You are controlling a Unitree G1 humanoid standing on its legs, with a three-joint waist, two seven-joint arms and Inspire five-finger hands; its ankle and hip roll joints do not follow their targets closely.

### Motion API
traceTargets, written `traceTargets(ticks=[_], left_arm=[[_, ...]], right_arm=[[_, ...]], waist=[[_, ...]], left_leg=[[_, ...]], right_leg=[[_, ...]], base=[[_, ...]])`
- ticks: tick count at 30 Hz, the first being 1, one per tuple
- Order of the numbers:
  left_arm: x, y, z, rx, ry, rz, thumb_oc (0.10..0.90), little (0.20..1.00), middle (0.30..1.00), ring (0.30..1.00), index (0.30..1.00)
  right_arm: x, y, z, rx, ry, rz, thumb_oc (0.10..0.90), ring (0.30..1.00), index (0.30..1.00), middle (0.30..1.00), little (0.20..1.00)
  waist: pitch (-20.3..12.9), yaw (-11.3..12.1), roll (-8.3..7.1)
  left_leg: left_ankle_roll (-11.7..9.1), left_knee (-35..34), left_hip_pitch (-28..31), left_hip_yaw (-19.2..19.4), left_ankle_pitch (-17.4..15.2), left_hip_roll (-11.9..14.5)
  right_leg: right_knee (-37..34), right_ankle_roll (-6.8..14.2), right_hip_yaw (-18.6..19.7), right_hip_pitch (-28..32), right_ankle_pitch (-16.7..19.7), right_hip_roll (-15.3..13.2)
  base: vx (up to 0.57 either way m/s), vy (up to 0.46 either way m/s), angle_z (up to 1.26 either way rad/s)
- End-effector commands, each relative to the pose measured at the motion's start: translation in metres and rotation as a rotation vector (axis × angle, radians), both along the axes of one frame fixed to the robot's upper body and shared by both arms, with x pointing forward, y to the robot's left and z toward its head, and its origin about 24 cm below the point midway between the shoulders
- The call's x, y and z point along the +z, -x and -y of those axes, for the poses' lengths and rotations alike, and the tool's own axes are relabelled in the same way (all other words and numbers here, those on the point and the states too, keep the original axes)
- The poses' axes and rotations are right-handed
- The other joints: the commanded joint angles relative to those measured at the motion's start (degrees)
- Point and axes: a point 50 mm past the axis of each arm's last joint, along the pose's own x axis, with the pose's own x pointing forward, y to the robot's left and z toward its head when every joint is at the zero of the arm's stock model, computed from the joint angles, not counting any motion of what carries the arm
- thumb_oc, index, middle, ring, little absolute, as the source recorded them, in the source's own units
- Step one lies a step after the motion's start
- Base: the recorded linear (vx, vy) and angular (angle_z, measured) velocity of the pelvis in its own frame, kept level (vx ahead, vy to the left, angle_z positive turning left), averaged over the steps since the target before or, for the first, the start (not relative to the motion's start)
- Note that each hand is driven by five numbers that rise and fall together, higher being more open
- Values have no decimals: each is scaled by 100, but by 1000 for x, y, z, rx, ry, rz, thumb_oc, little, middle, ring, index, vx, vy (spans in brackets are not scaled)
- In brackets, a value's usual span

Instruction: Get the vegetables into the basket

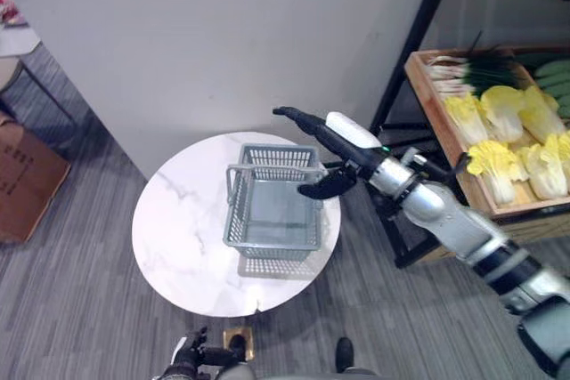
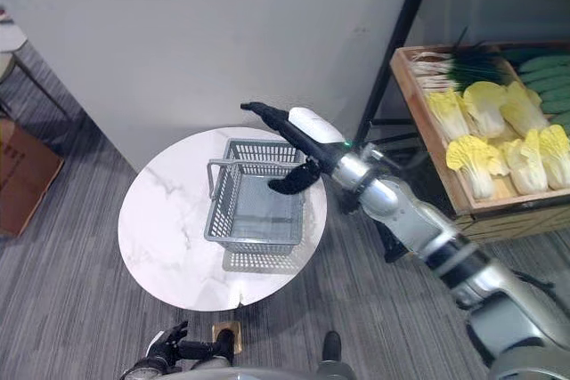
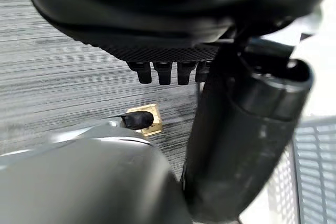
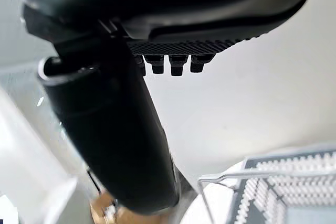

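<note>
A round white worktop (image 1: 183, 229) with a faint grey marble vein stands on grey ribbed carpet (image 1: 80, 309). On its right half sits a grey plastic basket (image 1: 272, 211), rectangular, with latticed walls and a thin wire handle (image 1: 245, 169) raised across it near its far end. Nothing can be seen inside the basket.

The right hand (image 1: 331, 144) reaches in from the right on a silver-grey arm and hovers over the basket's far right corner, holding nothing. Its dark fingers (image 1: 294, 117) stretch out straight and close together, pointing left, while the thumb (image 1: 328, 186) hangs relaxed below, well above the basket's right rim. A smooth white cover lies along the back of the hand.

The vegetables remain well apart from the basket, to the right, in a shallow wooden crate (image 1: 445, 144) on a black metal rack (image 1: 405, 51). They include pale yellow, crinkly-leafed cabbages (image 1: 499, 113), a bunch of long spring onions (image 1: 463, 68) with white stems and dark green tops, and smooth green cucumbers (image 1: 554, 77) at the far edge.

The left hand (image 3: 173, 40) shows in its wrist view low beside the worktop, over the carpet, fingers (image 3: 164, 72) straight and thumb relaxed, holding nothing. A brown cardboard box (image 1: 25, 180) stands on the floor at the far left.
</note>
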Motion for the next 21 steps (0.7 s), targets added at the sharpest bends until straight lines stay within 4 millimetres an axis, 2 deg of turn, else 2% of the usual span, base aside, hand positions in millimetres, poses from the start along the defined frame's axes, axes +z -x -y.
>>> traceTargets(ticks=[1, 2, 3, 5, 6, 7, 10, 14, 17, 21], left_arm=[[-1, 27, -26, -9, -113, -124, 900, 1000, 1000, 1000, 1000], [-1, 27, -26, -8, -113, -123, 900, 1000, 1000, 1000, 1000], [0, 24, -27, -35, -129, -123, 900, 1000, 1000, 1000, 1000], [0, 25, -28, -43, -134, -129, 900, 1000, 1000, 1000, 1000], [0, 22, -27, -40, -136, -122, 900, 1000, 1000, 1000, 1000], [0, 21, -27, -36, -136, -116, 900, 1000, 1000, 1000, 1000], [2, 15, -27, -34, -139, -92, 900, 1000, 1000, 1000, 1000], [4, 6, -29, -63, -150, -67, 900, 1000, 1000, 1000, 1000], [5, 4, -29, -68, -154, -61, 900, 1000, 1000, 1000, 1000], [6, -8, -23, -96, -153, -31, 900, 1000, 1000, 1000, 1000]], right_arm=[[57, -16, -7, -5, -104, 158, 900, 1000, 1000, 1000, 1000], [58, -17, -7, -3, -104, 158, 900, 1000, 1000, 1000, 1000], [57, -27, -13, -23, -75, 141, 900, 1000, 1000, 1000, 1000], [55, -32, -15, -33, -61, 132, 900, 1000, 1000, 1000, 1000], [47, -40, -18, -61, -32, 96, 900, 1000, 1000, 1000, 1000], [47, -44, -18, -77, -19, 92, 900, 1000, 1000, 1000, 1000], [38, -57, -12, -157, -26, 37, 900, 1000, 1000, 1000, 1000], [43, -74, -5, -235, 122, 58, 900, 1000, 1000, 1000, 1000], [44, -78, -2, -265, 157, 69, 900, 1000, 1000, 1000, 1000], [33, -85, 7, -352, 174, 36, 900, 1000, 1000, 1000, 1000]], waist=[[328, 104, -211], [329, 94, -209], [370, 176, -220], [378, 196, -229], [397, 276, -249], [412, 313, -245], [489, 424, -237], [582, 563, -208], [616, 590, -191], [668, 685, -137]], left_leg=[[-61, 5, -17, -192, -19, -2], [-61, 5, -19, -196, -18, -3], [-54, 5, -88, -254, 8, -10], [-53, 5, -119, -285, 18, -14], [-43, 5, -161, -332, 28, -33], [-37, 5, -194, -372, 38, -44], [-31, 5, -327, -492, 82, -77], [-33, 5, -517, -605, 148, -115], [-29, 5, -563, -623, 162, -129], [-27, 5, -690, -681, 204, -160]], right_leg=[[-3, 261, 135, 80, 85, -341], [-3, 261, 131, 80, 85, -342], [-3, 257, 86, 55, 97, -356], [-3, 252, 72, 44, 103, -357], [-3, 256, 22, 38, 113, -378], [-3, 258, 0, 38, 114, -386], [-3, 269, -80, -5, 133, -414], [-3, 277, -165, -118, 173, -442], [-3, 278, -169, -160, 182, -439], [-3, 279, -197, -244, 198, -458]], base=[[-27, 4, 20], [-48, 9, 16], [-28, 8, 12], [-18, 9, 14], [-7, 3, 18], [-17, 5, 14], [-49, 2, 11], [-39, 15, 21], [-18, 16, 9], [-3, 3, 1]])
